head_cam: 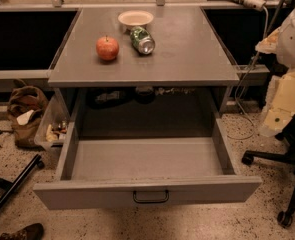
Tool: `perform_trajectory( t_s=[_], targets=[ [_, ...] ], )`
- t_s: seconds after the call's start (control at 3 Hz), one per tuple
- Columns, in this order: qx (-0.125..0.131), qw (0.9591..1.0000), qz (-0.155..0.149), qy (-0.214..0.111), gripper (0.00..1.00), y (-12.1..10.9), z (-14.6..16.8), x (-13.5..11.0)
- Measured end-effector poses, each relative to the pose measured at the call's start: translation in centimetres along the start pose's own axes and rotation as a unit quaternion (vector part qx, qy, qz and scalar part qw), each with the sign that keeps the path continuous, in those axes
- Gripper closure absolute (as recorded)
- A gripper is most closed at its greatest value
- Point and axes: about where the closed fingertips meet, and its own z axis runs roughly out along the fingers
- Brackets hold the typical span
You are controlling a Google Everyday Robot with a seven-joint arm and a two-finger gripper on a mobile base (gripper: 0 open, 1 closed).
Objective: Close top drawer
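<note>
The top drawer (147, 159) of the grey metal cabinet is pulled far out toward me. Its long shallow tray has a few dark things at the back. Its flat front panel (87, 196) faces me low in the view, with a small black wire handle (150, 197) at its centre. My white and cream arm shows at the right edge. Its gripper (277, 115) hangs right of the cabinet, above the floor and apart from the drawer.
On the cabinet top (187, 59) are a red apple (107, 48), a green can (142, 40) on its side and a pale bowl (135, 19). A brown bag (24, 115) and a clear bin (51, 126) stand left, a black pole (12, 189) lower left, and a chair base (282, 184) right.
</note>
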Motion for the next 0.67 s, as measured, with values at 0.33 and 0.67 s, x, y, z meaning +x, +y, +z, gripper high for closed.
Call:
perform_trajectory(
  t_s=[0.33,0.67],
  targets=[
    [0.000,1.0000,0.000,0.000,0.00,0.0,0.0,0.0],
    [-0.001,1.0000,0.007,-0.001,0.00,0.8,1.3,0.1]
  ],
)
